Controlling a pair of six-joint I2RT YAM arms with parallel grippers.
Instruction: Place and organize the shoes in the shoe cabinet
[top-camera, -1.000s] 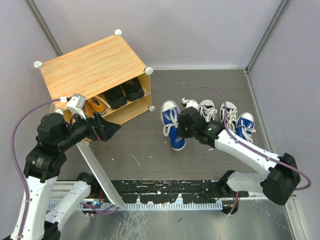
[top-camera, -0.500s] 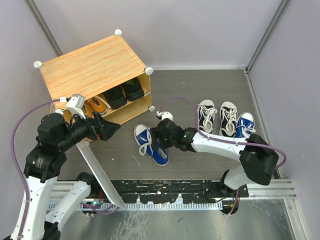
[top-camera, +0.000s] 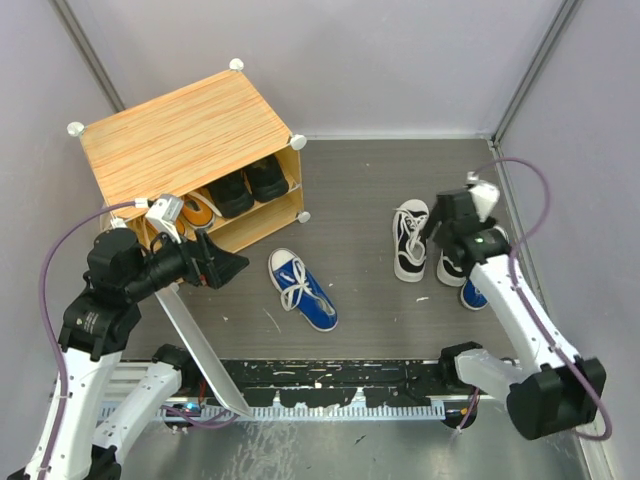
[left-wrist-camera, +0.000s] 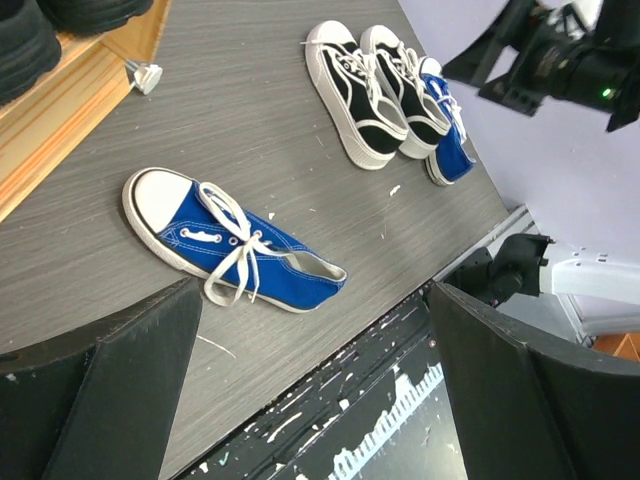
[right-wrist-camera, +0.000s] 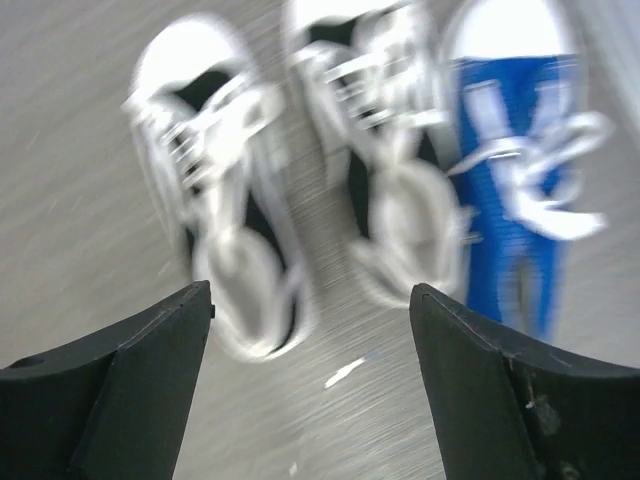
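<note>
The shoe cabinet (top-camera: 185, 135) stands at the back left, its front open, with black shoes (top-camera: 245, 185) and an orange shoe (top-camera: 197, 210) on its shelf. One blue shoe (top-camera: 302, 290) (left-wrist-camera: 230, 245) lies alone on the floor in the middle. Further right are two black-and-white shoes (top-camera: 410, 240) (right-wrist-camera: 215, 230) and another blue shoe (top-camera: 473, 292) (right-wrist-camera: 525, 190), side by side. My right gripper (top-camera: 437, 228) (right-wrist-camera: 310, 340) hovers open over that group, empty. In front of the cabinet, left of the lone blue shoe, my left gripper (top-camera: 225, 265) (left-wrist-camera: 310, 400) is open and empty.
The cabinet's white door panel (top-camera: 200, 345) slants down from the cabinet toward the near rail, under my left arm. Grey walls close in the floor at the back and on both sides. The right wrist view is blurred.
My right gripper dragged the blue shoe left to mid-floor, let go of it and opened, then swung back right over the black-and-white pair. The left arm shifted slightly.
</note>
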